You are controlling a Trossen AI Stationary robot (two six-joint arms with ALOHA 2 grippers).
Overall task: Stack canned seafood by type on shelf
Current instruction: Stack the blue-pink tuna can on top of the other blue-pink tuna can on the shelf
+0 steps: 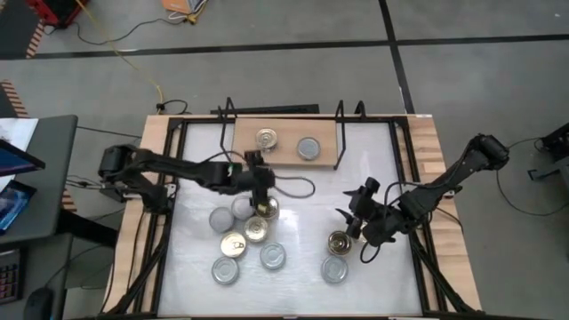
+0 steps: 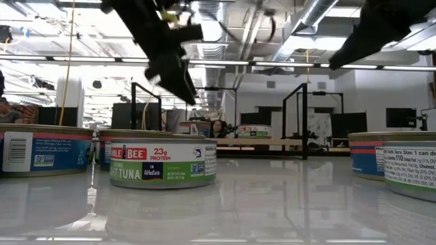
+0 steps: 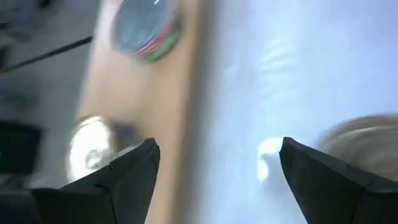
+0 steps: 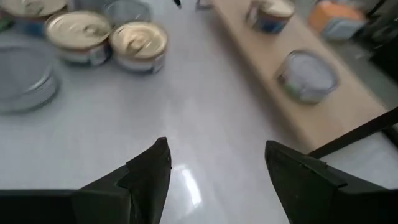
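High view: low light-wood shelf [image 1: 286,147] at the far side of the white tabletop [image 1: 293,276], black wire frames at both ends. On the board, one gold-topped tin [image 1: 267,139] and one silver-topped tin [image 1: 308,148], side by side but apart. On the tabletop, left of centre, a loose cluster of flat round tins [image 1: 244,244], gold and silver-grey lids mixed, smooth metal with pull tabs. Farther right, a gold tin [image 1: 338,242] and a silver tin [image 1: 334,269], near each other.

Left gripper [image 1: 260,194] just in front of the shelf, above the far edge of the cluster; fingers spread wide in the left wrist view, nothing between them, shelf edge and both shelf tins blurred beyond. Right gripper [image 1: 354,222] just beside the gold tin on the right; fingers spread in the right wrist view, empty, over bare glossy tabletop, with shelf and cluster farther off.

Low view: paper-labelled tuna tin [image 2: 162,163] at centre, blue-labelled tins at left, more at the right edge, reflections on the shiny surface, shelf far behind.
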